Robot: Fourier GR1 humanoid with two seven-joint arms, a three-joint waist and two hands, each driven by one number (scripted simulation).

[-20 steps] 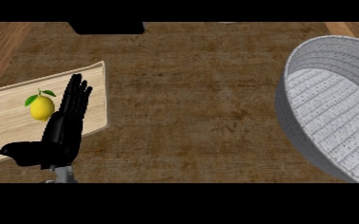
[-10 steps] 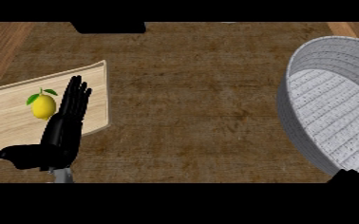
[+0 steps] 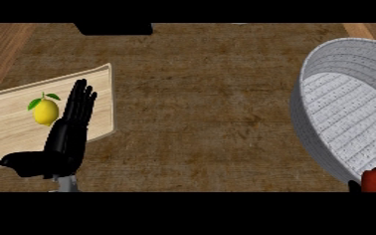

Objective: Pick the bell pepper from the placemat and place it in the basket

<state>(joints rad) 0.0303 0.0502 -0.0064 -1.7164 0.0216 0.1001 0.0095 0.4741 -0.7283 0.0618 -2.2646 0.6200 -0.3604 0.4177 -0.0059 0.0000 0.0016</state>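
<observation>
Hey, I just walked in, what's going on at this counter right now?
Something red is being held in the right hand. The left hand is open, fingers straight, above a wooden placemat beside a yellow fruit with green leaves that looks like a lemon. A grey basket sits at the right edge. The red thing peeks in at the lower right corner; I can't tell what it is.

This looks like a home kitchen. The table (image 3: 206,104) has a dark brown wood-grain top, the sort used for preparing food. A pale wooden placemat (image 3: 103,94) lies at its left side with a yellow lemon (image 3: 46,111), green leaves still on, resting on it. A grey woven basket (image 3: 323,124) stands at the right edge.
</observation>
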